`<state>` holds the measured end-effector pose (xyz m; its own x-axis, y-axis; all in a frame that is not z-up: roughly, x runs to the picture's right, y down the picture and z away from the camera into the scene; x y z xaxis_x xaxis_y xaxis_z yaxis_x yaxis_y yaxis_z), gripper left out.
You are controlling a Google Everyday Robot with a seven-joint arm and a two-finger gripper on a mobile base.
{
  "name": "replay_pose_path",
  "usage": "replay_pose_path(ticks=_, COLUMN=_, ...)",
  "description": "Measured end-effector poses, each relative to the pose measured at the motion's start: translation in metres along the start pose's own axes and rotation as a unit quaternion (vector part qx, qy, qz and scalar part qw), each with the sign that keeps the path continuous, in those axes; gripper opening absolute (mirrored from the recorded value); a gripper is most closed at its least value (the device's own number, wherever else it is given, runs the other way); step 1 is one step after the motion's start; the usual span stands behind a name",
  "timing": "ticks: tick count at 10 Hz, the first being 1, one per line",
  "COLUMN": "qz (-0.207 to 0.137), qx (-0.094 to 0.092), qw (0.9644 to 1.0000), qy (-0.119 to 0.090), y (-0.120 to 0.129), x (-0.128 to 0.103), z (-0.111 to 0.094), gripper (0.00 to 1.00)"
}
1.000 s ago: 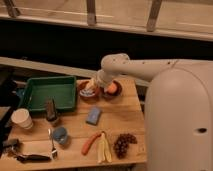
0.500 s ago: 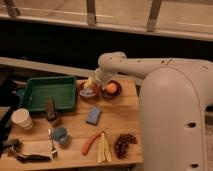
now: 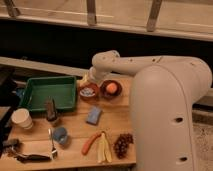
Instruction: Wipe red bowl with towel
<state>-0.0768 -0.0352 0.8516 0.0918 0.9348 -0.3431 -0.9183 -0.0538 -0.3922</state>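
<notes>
The red bowl (image 3: 89, 93) sits on the wooden table just right of the green tray, with a pale bluish-white wad inside that may be the towel (image 3: 89, 91). My gripper (image 3: 86, 81) is at the end of the white arm, directly at the bowl's back-left rim and reaching down over it. The wrist hides the fingertips. A second reddish-brown bowl (image 3: 111, 89) holding an orange fruit stands right beside the red bowl.
A green tray (image 3: 35, 102) lies at the left, with a dark block (image 3: 51, 110) and a paper cup (image 3: 22, 119) in front. A blue sponge (image 3: 93, 115), blue cup (image 3: 61, 135), carrot (image 3: 90, 143), banana (image 3: 103, 148) and grapes (image 3: 122, 145) lie nearer the front edge.
The white arm and its bulky body have shifted left in view. The gripper has moved left to the red bowl's back-left rim.
</notes>
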Motion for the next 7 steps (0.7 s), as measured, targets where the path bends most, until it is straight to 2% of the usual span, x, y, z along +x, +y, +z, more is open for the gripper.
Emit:
replay_pose_path(ticks=3, qz=0.003, qx=-0.014, qw=0.9999, qy=0.001, y=0.001, x=0.0, z=0.012, gripper=0.7)
replay_pose_path(ticks=7, qz=0.008, qx=-0.047, qw=0.9989, qy=0.008, y=0.013, x=-0.003, z=0.035, gripper=0.7)
